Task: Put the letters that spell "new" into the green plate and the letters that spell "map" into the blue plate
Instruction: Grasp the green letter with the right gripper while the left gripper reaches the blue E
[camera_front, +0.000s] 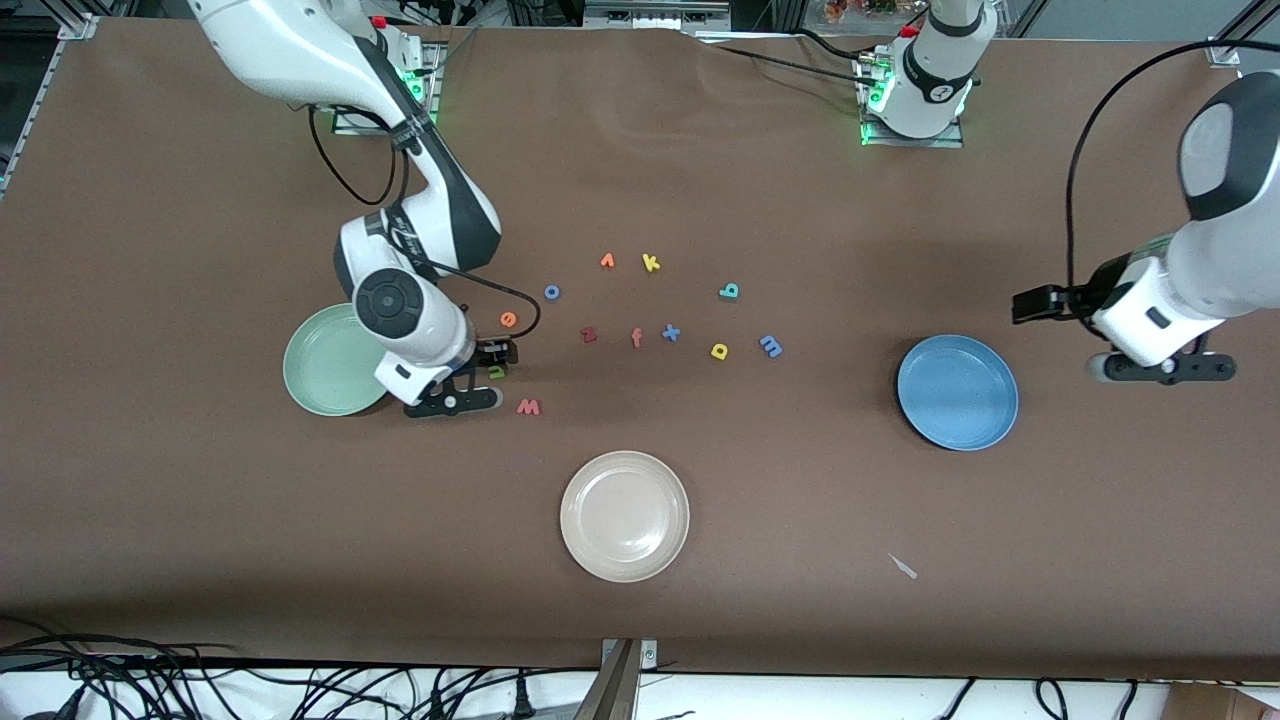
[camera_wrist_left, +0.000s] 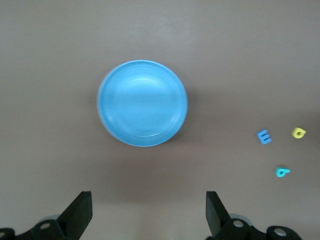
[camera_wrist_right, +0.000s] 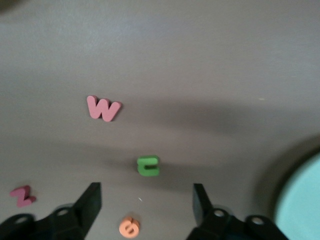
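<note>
My right gripper (camera_wrist_right: 145, 200) is hanging low over the green n (camera_wrist_right: 148, 165), fingers apart, apparently not touching it. The w (camera_front: 528, 407) is lying at its four o'clock, the green plate (camera_front: 325, 375) at nine. My left gripper (camera_wrist_left: 147, 212) is moving open, high above the table near the blue plate (camera_wrist_left: 142, 103).

The green plate (camera_front: 325, 360), round, pale mint and shallow, sits toward the right arm's end of the table, bare inside. Just beside it lies the green n (camera_front: 496, 372), flat on the cloth; the orange e (camera_front: 508, 319) lies a little farther from the front camera, the pinkish-red w (camera_front: 528, 407) a little nearer. The blue plate (camera_front: 957, 392), mid-blue and bare too, sits toward the left arm's end. Between the plates lie the blue m (camera_front: 770, 346), the yellow a (camera_front: 719, 351) just beside it and the teal p (camera_front: 729, 291)
</note>
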